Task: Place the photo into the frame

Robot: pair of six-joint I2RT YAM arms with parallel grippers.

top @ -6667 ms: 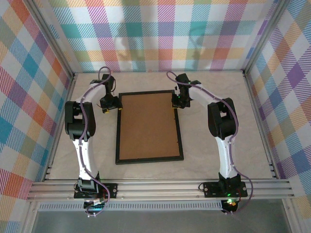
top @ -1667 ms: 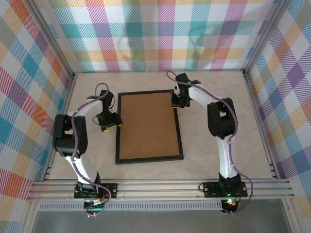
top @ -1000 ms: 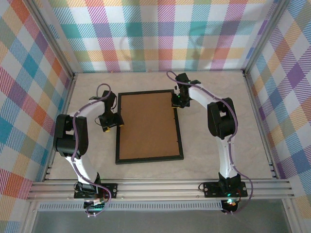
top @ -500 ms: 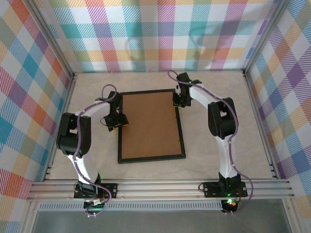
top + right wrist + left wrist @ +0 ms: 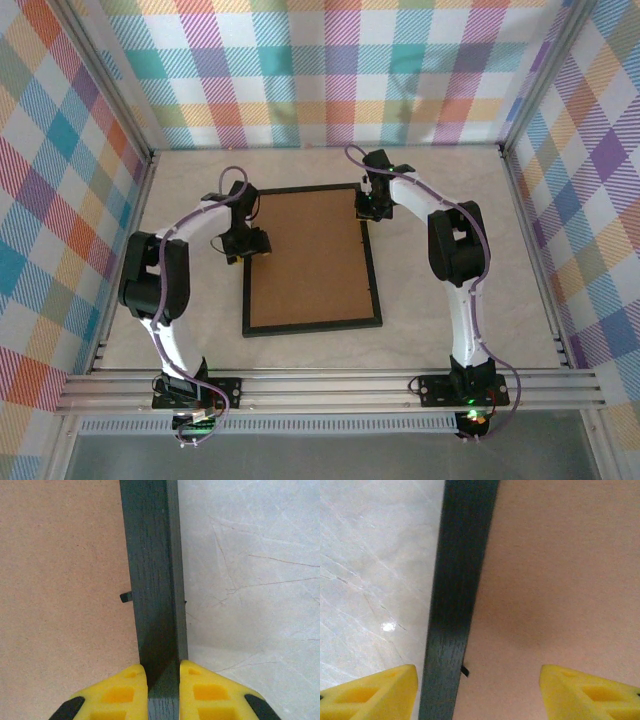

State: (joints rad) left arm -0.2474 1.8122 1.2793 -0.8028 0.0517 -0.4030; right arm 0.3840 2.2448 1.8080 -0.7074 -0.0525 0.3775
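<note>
Right gripper (image 5: pixel 159 679) is clamped on the frame (image 5: pixel 310 262), yellow pads either side of the black right rail up near the far corner. Left gripper (image 5: pixel 477 692) is spread wide and holding nothing: it straddles the left rail, one finger over the table (image 5: pixel 370 570), the other over the brown back. The frame lies flat, back up, between the two arms. There's a small black nub (image 5: pixel 126 597) by the rail, maybe a retaining tab, too tiny to be sure. My guess is the left is about to grab its side. I'd centre the rail between the fingers first, drop straight down, close squarely, then move both sides together so the thin frame doesn't twist.
</note>
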